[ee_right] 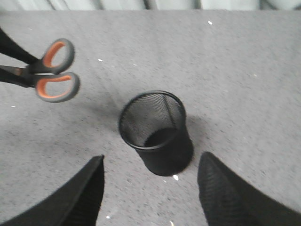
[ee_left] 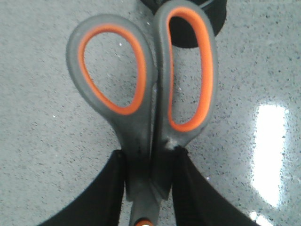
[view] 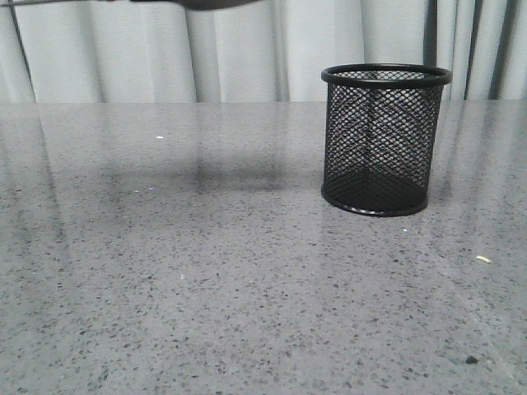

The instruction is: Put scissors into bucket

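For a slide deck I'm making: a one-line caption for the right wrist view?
Open right gripper hovers above the empty mesh bucket while the left gripper holds the scissors aloft.

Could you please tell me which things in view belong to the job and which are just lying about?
Job:
scissors, held in the left gripper
bucket, empty and upright
right gripper, jaws open

Lying about:
yellowish scrap on the table

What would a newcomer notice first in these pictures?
The scissors, with bright orange lining in their grey loops, are gripped at the neck by the left gripper above the table. The black mesh bucket stands upright and empty on the table's right side, with the open right gripper above it.
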Tool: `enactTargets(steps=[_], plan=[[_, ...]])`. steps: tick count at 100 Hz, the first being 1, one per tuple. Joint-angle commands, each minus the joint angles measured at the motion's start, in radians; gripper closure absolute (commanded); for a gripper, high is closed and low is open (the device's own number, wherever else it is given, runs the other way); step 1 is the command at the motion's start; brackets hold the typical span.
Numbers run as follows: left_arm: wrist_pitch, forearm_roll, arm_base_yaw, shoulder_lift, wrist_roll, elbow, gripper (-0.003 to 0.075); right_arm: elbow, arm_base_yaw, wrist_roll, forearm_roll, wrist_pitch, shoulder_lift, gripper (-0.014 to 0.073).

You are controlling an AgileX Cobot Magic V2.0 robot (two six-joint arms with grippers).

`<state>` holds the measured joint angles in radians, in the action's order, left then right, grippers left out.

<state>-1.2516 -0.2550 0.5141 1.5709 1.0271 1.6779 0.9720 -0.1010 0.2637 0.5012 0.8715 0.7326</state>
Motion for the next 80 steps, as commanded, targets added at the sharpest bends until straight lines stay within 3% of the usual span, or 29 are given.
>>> enactTargets(steps=[1, 38, 61, 80], plan=[[-0.024, -0.047, 0.004, -0.046, -0.013, 0.057, 0.074, 0.055, -0.002, 0.059, 0.094, -0.045, 0.033, 0.02], [-0.024, -0.109, 0.006, -0.059, -0.013, 0.13, 0.0739, 0.215, -0.002, 0.244, 0.351, 0.017, 0.23, 0.02], [-0.015, -0.115, 0.028, -0.059, -0.013, 0.13, 0.074, 0.283, -0.002, 0.289, 0.407, 0.026, 0.34, 0.02], [0.037, -0.115, 0.058, -0.059, -0.013, 0.13, 0.0739, 0.29, -0.002, 0.378, 0.541, 0.054, 0.415, 0.02]])
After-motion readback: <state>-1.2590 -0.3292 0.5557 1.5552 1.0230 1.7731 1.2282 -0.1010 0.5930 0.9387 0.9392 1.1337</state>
